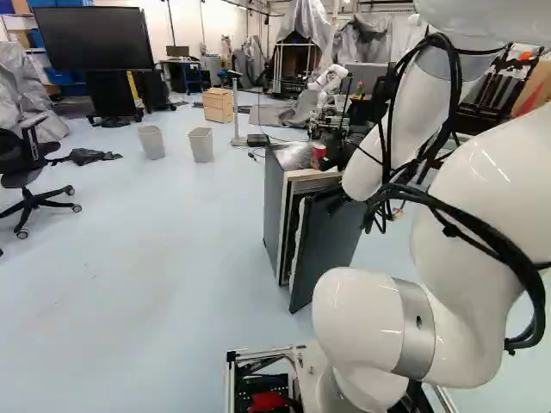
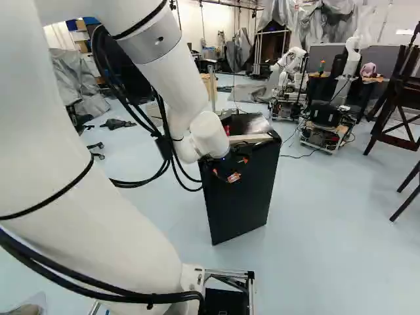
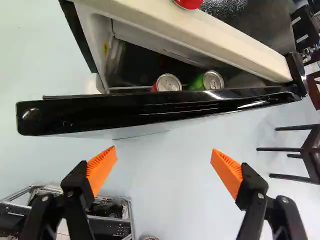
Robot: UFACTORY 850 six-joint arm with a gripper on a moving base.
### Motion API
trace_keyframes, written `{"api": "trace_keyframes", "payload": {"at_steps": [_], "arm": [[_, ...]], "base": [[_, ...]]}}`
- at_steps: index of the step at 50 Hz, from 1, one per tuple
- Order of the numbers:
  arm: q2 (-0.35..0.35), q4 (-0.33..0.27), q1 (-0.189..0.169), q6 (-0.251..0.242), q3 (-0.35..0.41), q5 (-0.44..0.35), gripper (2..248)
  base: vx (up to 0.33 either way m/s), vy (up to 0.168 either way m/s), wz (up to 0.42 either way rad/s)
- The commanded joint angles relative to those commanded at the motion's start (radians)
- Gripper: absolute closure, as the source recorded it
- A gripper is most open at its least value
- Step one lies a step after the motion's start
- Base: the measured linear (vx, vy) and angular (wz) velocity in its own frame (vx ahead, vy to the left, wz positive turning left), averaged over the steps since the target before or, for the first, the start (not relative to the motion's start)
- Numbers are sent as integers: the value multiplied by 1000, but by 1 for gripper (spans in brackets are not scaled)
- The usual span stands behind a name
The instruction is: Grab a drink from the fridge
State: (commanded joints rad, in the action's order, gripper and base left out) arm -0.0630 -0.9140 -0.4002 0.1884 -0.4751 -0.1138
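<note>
My gripper (image 2: 233, 176) is at the black fridge door (image 2: 239, 203) in the right base view. In the wrist view the gripper (image 3: 164, 150) stands open, nothing between its orange pads, with the door's glossy top edge (image 3: 150, 111) ahead of it. The fridge (image 1: 274, 202) is partly open, its door (image 1: 331, 245) swung out in the left base view. Behind the door's edge in the wrist view are a red can (image 3: 168, 83) and a green can (image 3: 210, 81), tops showing, lower parts hidden. Another red can (image 3: 189, 4) stands on the fridge top.
Two bins (image 1: 201, 144) and a wooden drawer unit (image 1: 218, 105) stand farther off. Another robot (image 2: 289, 69) is beyond the fridge. Dark wooden chairs (image 2: 400, 105) are at the right of the right base view, and an office chair (image 1: 30, 185) at the far left of the left one.
</note>
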Motion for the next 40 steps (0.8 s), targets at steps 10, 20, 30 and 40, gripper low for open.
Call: {"api": "trace_keyframes", "payload": {"at_steps": [10,20,30,40], "arm": [[11,0,4,0,-10,0,3],[51,0,7,0,-29,0,3],[102,0,10,0,-52,0,3],[124,0,14,0,-66,0,3]], "base": [[0,0,0],[0,0,0],[0,0,0],[0,0,0]]}}
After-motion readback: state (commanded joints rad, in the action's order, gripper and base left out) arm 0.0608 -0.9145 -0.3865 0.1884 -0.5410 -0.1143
